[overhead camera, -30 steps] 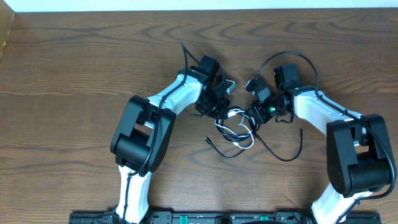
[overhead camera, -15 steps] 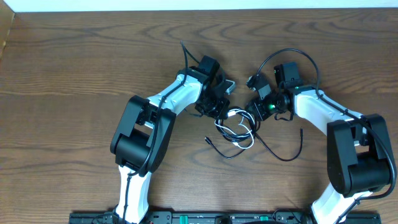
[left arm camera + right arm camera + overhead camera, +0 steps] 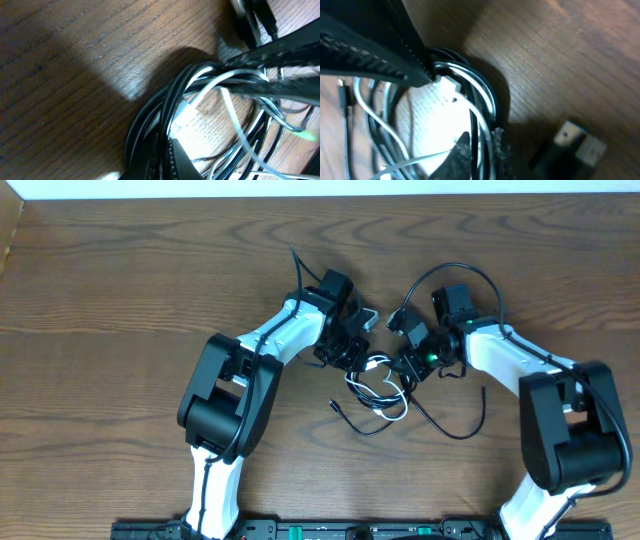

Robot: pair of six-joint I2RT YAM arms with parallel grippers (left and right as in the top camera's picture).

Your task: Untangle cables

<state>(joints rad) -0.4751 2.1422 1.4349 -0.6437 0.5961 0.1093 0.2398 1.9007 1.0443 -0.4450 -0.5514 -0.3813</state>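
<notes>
Near the middle of the table (image 3: pixel 120 300), the cables (image 3: pixel 380 385) lie in one knot between the two arms: the white cable (image 3: pixel 385 402) is looped through coils of the black cable (image 3: pixel 450 430), whose long tail trails off toward the right arm. Over the last second the right tool (image 3: pixel 408 365) has edged a little toward the left arm, yet the knot and the trailing tail lie just as they did, so nothing has come apart. The left tool (image 3: pixel 356 356) is pressed together on the cables at the knot's upper left edge. In the right wrist view, black and white strands run between the right tool's fingers, with a small white plug (image 3: pixel 447 86) just beside the left tool's tip; whether those fingers pinch the strands or have slackened cannot be told. Untangling looks barely begun, and the loops need pulling apart.
</notes>
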